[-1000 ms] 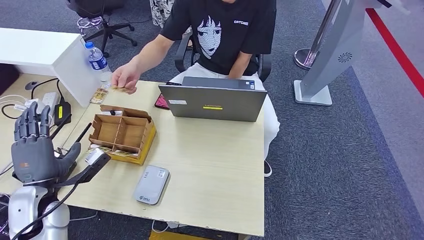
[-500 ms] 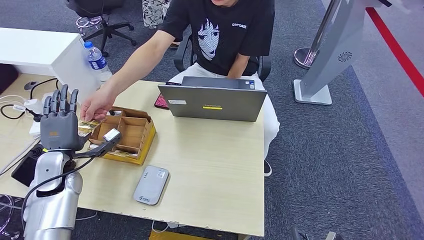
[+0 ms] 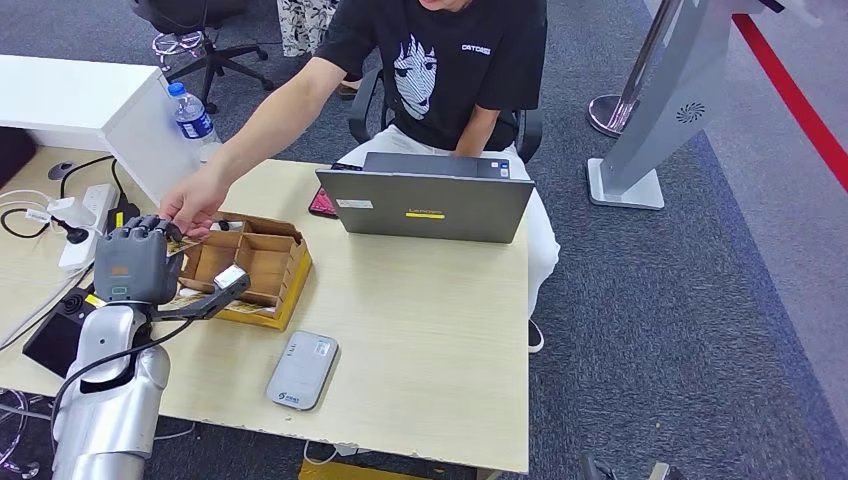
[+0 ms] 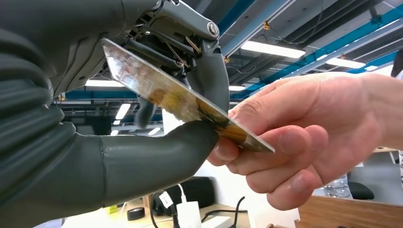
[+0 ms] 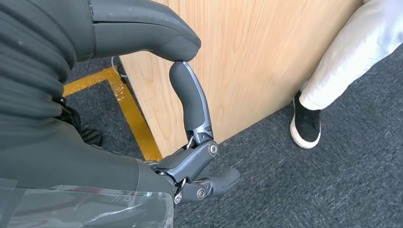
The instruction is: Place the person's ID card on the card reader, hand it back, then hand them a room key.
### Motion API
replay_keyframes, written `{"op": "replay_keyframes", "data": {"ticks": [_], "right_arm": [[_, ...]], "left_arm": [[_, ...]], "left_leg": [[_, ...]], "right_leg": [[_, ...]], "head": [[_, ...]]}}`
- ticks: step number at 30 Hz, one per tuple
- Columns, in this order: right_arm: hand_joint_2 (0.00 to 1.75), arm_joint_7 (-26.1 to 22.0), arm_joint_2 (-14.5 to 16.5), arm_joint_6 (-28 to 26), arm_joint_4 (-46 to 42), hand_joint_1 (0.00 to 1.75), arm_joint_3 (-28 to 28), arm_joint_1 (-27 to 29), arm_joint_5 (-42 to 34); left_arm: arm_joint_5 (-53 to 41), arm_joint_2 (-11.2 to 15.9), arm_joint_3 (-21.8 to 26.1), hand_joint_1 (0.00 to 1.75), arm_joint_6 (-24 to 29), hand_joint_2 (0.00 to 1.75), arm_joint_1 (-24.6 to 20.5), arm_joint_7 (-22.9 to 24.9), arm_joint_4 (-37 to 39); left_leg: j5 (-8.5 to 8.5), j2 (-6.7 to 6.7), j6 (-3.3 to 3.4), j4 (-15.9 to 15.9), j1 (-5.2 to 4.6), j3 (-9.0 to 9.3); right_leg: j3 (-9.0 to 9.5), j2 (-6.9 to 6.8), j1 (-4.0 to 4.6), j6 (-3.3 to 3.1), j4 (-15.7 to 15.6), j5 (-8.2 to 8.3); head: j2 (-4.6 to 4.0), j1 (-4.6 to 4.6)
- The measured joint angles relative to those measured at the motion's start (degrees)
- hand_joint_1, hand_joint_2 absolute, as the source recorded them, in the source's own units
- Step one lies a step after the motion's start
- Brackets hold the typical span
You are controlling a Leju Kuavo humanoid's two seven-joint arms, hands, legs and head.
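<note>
Bench (image 3: 420,330): the light wooden top carries all task items. The person sits at its 12 o'clock edge, behind a grey laptop (image 3: 430,205).

Wooden organizer box (image 3: 245,265): it stands at the 9 o'clock side of the bench, directly beneath the handover point. Hazard: a card released too soon would likely drop into one of its compartments or onto the bench, and retrieval would be awkward.

Left hand (image 3: 135,262): raised over the 9 o'clock end of the box, thumb and fingers clamped on the ID card (image 4: 176,102). In the left wrist view the thumb (image 4: 157,152) presses the card from one face and a finger backs the other.

Person's hand (image 4: 304,142): it pinches the opposite end of the same card. Both parties hold it at once. Hazards:
- If the arm retracts before the person lets go, the card may bend or slide out of the pinch.
- The pinch sits near one edge; a tilt could rotate the card out of the grasp.

Card reader (image 3: 303,370): the grey unit lies flat at 6 o'clock, well apart from the card. Hazard: the transfer path crosses the box rim, and a low pass could clip it.

Right hand (image 5: 190,123): hangs below the bench edge, thumb tip touching a fingertip, other fingers curled in, holding nothing.
</note>
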Motion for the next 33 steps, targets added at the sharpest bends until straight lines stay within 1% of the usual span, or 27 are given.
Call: {"op": "replay_keyframes", "data": {"ticks": [3,6,9,12,15,18,24,30,33], "right_arm": [[1.75,-0.13,0.00,-0.50,0.00,0.00,-0.15,0.02,0.32],[1.75,-0.31,0.00,-0.61,0.00,0.00,-0.58,0.06,0.79],[1.75,-0.39,-0.03,-0.73,0.00,0.00,-1.39,0.10,0.98],[1.75,-0.38,-0.11,-1.02,0.00,0.00,-2.07,0.08,1.51],[1.75,-0.27,-0.15,-1.57,0.00,0.00,-2.57,0.04,2.11],[1.75,-0.10,-0.16,-2.12,0.00,0.00,-2.90,-0.05,2.73],[1.75,0.26,-0.30,-2.68,0.02,0.00,-3.02,-0.33,3.51],[1.75,0.38,-0.54,-2.67,0.15,0.00,-3.44,-0.66,3.98],[1.75,0.41,-0.62,-2.65,0.17,0.00,-3.74,-0.69,4.00]], "left_arm": [[1.03,-0.52,-0.88,1.75,-0.53,1.75,1.32,-2.53,-1.73],[2.53,-1.01,-4.24,1.75,-2.57,1.75,4.91,-4.85,-5.61],[2.76,-0.60,-10.86,1.75,-3.97,1.75,9.57,-4.91,-9.13],[2.27,0.61,-18.31,1.75,-4.41,1.75,12.97,-3.91,-10.31],[1.88,1.84,-24.40,1.75,-4.95,1.75,14.91,-2.90,-10.34],[1.71,3.38,-28.38,1.75,-6.27,1.75,16.01,-2.11,-9.96],[2.58,6.88,-32.65,1.75,-9.52,1.75,17.46,-0.10,-8.82],[4.28,9.69,-34.65,1.75,-12.09,1.75,17.49,1.85,-7.98],[4.44,10.56,-35.15,1.75,-11.98,1.75,17.08,2.54,-7.73]], "left_leg": [[0.00,0.01,0.00,0.00,-0.01,0.00],[-0.02,0.02,0.01,0.00,-0.03,0.00],[-0.04,0.03,0.03,0.00,-0.05,-0.03],[-0.07,0.03,0.03,0.00,-0.05,-0.05],[-0.07,0.03,0.03,0.00,-0.05,-0.05],[-0.06,0.03,0.02,0.00,-0.02,-0.05],[-0.04,0.03,-0.01,-0.02,0.02,-0.04],[-0.04,0.02,-0.01,-0.03,0.00,-0.05],[-0.04,0.02,0.00,-0.02,0.00,-0.04]], "right_leg": [[0.00,0.03,0.00,0.00,0.00,0.00],[-0.02,0.06,-0.01,0.01,-0.01,-0.01],[-0.04,0.06,-0.02,0.02,-0.03,-0.02],[-0.05,0.06,-0.02,0.03,-0.04,-0.02],[-0.06,0.06,-0.02,0.03,-0.04,-0.02],[-0.06,0.06,-0.02,0.02,-0.02,-0.02],[-0.07,0.06,0.00,0.01,0.00,-0.02],[-0.06,0.05,0.00,0.01,0.00,-0.02],[-0.06,0.04,0.00,0.01,0.00,-0.02]], "head": [[0.00,-0.01],[0.00,-0.01],[0.00,-0.01],[0.00,0.00],[0.00,-0.01],[0.00,-0.01],[0.00,-0.02],[0.00,-0.01],[0.00,-0.01]]}}
